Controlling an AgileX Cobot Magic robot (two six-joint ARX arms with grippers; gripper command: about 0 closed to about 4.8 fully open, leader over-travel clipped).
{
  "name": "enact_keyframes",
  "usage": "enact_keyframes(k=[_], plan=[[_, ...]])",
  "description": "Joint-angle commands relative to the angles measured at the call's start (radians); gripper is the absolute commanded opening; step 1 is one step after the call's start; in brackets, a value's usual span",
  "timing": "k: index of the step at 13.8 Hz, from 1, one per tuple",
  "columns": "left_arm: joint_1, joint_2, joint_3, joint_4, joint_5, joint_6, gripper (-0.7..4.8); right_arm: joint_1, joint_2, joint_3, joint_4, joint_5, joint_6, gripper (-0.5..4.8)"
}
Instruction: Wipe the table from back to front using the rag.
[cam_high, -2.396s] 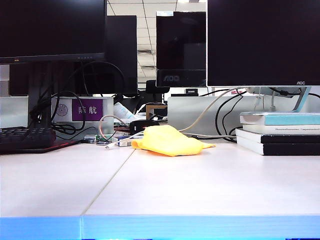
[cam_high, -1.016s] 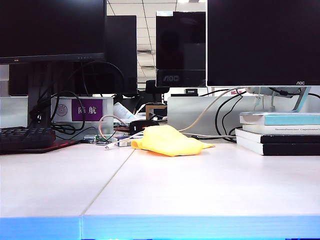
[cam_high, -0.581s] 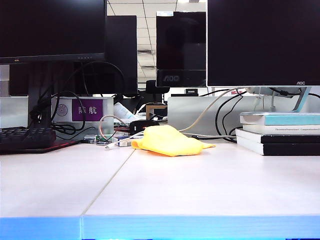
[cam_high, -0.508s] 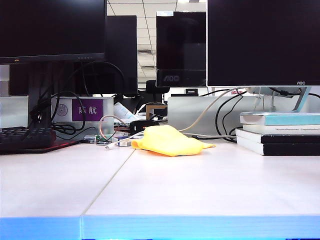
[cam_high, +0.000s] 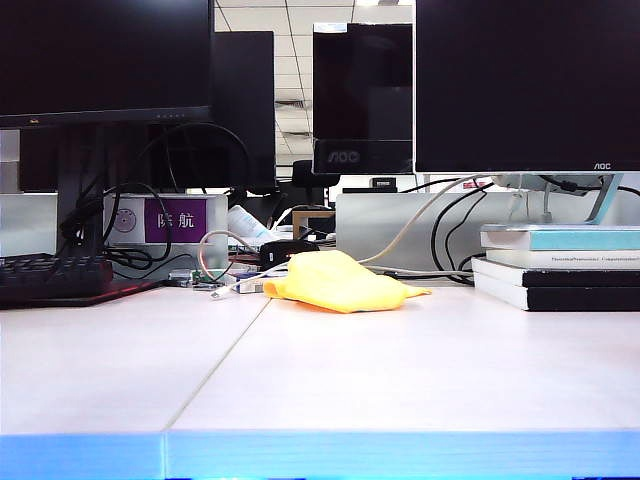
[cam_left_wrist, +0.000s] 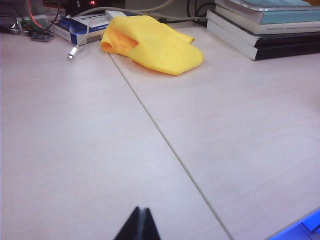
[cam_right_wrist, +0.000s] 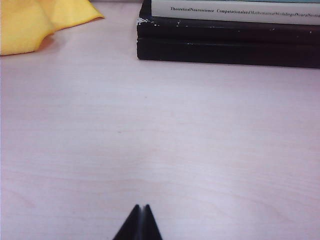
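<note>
Exterior view showed you one rag (cam_high: 338, 281), bright yellow and soft, lying in a lumpy heap at the back of the table (cam_high: 400, 370). It was not flat. It was bunched up with a fold on top and one thin corner poking out toward the books (cam_high: 558, 268). The table was wide, white and flat, with one thin seam line (cam_high: 222, 353) running from back to front and a light blue front edge (cam_high: 320, 455). The rag sat just right of that seam in this view, near a white cable (cam_high: 230, 285) and in front of the monitors (cam_high: 526, 85).

You could count four dark monitors along the back and one stack of books on the right side. One dark keyboard (cam_high: 52, 277) lay at the far left.

From the left wrist view you saw the rag (cam_left_wrist: 152, 44) again, puffed up, with a rolled edge on one side. A small blue and white box (cam_left_wrist: 85, 28) lay just beside it. The left gripper (cam_left_wrist: 138, 226) hung over bare table, well apart from the rag. Its two tips were pressed together and pinched nothing.

From the right wrist view you saw only one corner of the rag (cam_right_wrist: 35, 22), beside the book stack (cam_right_wrist: 230, 37). The right gripper (cam_right_wrist: 138, 223) was also pressed together, with nothing in it, over bare table.
</note>
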Motion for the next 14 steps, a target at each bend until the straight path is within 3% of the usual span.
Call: enact_keyframes(k=[1, 2, 3, 7, 9, 11, 13, 14], plan=[[0.029, -0.008, 0.003, 0.006, 0.004, -0.006, -0.05, 0.000, -0.001, -0.006, 0.011, 0.001, 0.003, -0.05], [0.071, -0.008, 0.003, 0.006, 0.020, -0.006, -0.05, 0.000, -0.001, -0.006, 0.011, 0.001, 0.003, -0.05], [0.275, -0.010, 0.003, 0.006, 0.048, -0.006, -0.05, 0.000, -0.001, -0.006, 0.011, 0.001, 0.003, -0.05], [0.500, -0.033, -0.002, 0.009, 0.048, -0.006, -0.05, 0.000, -0.001, -0.006, 0.011, 0.001, 0.003, -0.05], [0.688, -0.070, -0.030, 0.034, 0.044, -0.006, -0.05, 0.000, -0.001, -0.006, 0.010, 0.000, 0.003, -0.05], [0.744, -0.070, -0.057, 0.087, 0.045, -0.006, -0.05, 0.000, -0.008, -0.006, 0.011, 0.001, 0.003, -0.05], [0.746, -0.070, -0.095, 0.151, 0.050, -0.006, -0.05, 0.000, -0.008, -0.006, 0.011, 0.001, 0.003, -0.05], [0.744, -0.070, -0.095, 0.121, 0.065, -0.006, -0.05, 0.000, -0.009, -0.006, 0.010, 0.001, 0.003, -0.05]])
